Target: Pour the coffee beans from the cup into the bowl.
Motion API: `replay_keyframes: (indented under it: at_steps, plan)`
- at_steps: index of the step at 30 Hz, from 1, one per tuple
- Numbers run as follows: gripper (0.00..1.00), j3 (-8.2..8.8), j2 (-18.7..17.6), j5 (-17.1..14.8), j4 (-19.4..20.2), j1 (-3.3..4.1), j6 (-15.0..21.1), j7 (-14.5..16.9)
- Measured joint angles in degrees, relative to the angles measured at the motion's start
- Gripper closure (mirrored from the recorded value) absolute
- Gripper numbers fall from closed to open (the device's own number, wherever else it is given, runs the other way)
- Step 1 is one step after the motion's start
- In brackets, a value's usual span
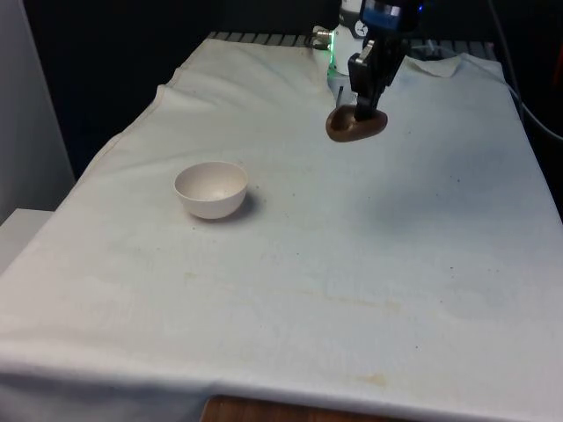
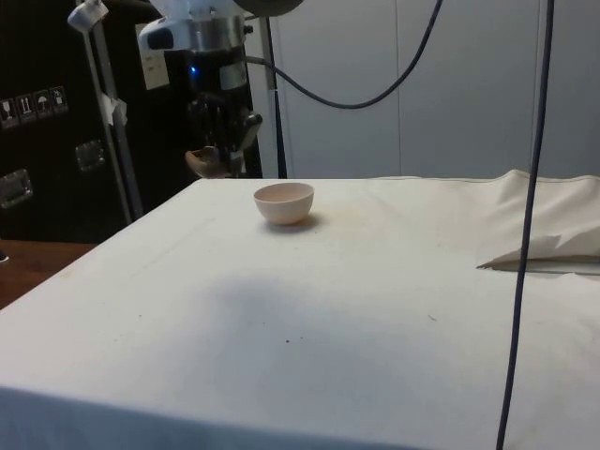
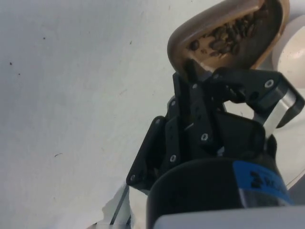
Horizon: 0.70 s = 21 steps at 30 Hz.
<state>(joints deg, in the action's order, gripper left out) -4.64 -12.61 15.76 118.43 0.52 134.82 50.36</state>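
One brown cup (image 1: 356,124) of coffee beans (image 3: 228,34) hangs in the end effector (image 1: 364,107), which is clamped on the cup's rim and holds it clear of the counter (image 1: 352,264) toward the far end. The white bowl (image 1: 211,189) sits on the cloth well apart from it, toward the front view's left and nearer the camera. In the wrist view the cup is already tipped, with the beans heaped against one side close to the lip. The main risk, as I judge it, is that they spill onto the cloth during the carry, since any jolt or further tilt would send them over the edge before the bowl is beneath. A rim grip also looks thin, so the cup could rotate or slip. Pouring from too high could make beans bounce out of the shallow bowl.
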Motion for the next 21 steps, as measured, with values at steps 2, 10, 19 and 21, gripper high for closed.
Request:
replay_keyframes:
  at_steps: [2, 10, 19, 21]
  plan:
    - [1.00, 0.11, 0.2, -0.3, -0.3, -0.11, -0.3, -0.4]
    - [1.00, 0.52, 0.6, -1.4, -1.0, -0.29, -1.2, -1.3]
    - [1.00, 1.20, 0.7, -2.6, -1.4, -0.34, -1.6, -2.2]
    - [1.00, 1.38, 0.7, -3.0, -1.4, -0.34, -1.6, -2.3]
